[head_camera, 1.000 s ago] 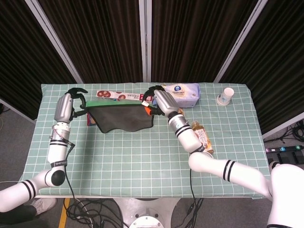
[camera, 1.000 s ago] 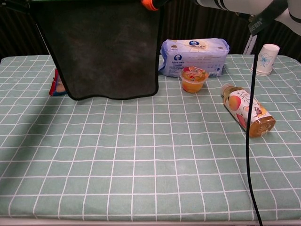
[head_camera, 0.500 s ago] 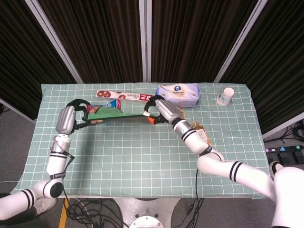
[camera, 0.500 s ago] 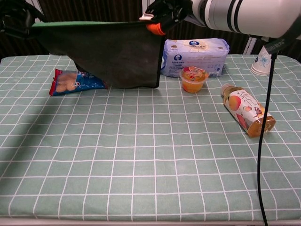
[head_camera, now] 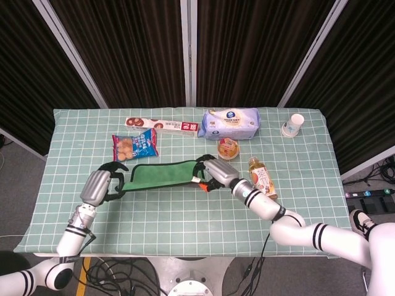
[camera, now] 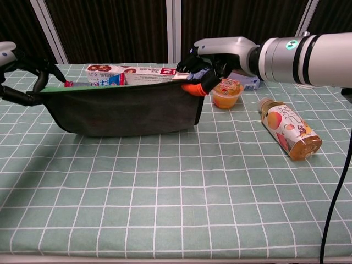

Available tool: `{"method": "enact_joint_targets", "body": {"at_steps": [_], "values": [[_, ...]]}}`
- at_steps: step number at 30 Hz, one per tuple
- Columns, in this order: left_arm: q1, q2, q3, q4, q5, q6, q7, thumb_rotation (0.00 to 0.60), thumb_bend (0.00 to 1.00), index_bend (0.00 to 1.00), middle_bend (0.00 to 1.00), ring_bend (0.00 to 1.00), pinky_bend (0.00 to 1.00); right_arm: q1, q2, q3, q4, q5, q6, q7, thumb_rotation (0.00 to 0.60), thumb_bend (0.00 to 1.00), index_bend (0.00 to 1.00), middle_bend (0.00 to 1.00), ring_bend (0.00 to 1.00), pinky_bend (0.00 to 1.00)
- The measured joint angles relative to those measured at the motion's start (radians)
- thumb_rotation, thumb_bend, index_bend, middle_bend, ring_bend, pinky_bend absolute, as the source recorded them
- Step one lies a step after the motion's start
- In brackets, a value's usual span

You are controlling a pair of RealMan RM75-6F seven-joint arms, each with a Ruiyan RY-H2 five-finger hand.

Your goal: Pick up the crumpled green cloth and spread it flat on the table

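Between the left hand (head_camera: pixel 103 182) and right hand (head_camera: pixel 208 171), each gripping a corner, green cloth (head_camera: pixel 162 174), far edge hidden.

Your left hand (head_camera: pixel 100 183) grips the left end of the green cloth (head_camera: pixel 162 175); your right hand (head_camera: pixel 214 173) grips its right end. The cloth runs stretched between them, green face up. Behind it lie a blue snack bag (head_camera: pixel 134 147), a long red-and-white box (head_camera: pixel 162 126), a wet-wipes pack (head_camera: pixel 231 123) and a jelly cup (head_camera: pixel 228 148). A bottle (head_camera: pixel 261 179) lies on its side beside your right forearm. A paper cup (head_camera: pixel 294 124) stands far right.
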Motion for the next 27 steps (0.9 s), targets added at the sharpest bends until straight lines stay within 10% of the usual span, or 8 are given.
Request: {"method": "enact_joint_targets", "body": {"at_steps": [19, 27], "values": [[-0.036, 0.082, 0.105, -0.147, -0.032, -0.223, 0.177, 0.596, 0.19, 0.33, 0.31, 0.23, 0.22, -0.082, -0.088, -0.217, 0.046, -0.262, 0.203, -0.085, 0.434, 0.37, 0.48, 0.27, 0.04, 0.0], [-0.045, 0.116, 0.117, -0.211, -0.019, -0.237, 0.204, 0.455, 0.09, 0.29, 0.27, 0.21, 0.21, -0.112, -0.076, -0.289, 0.049, -0.296, 0.228, -0.182, 0.244, 0.04, 0.06, 0.09, 0.0, 0.0]]}}
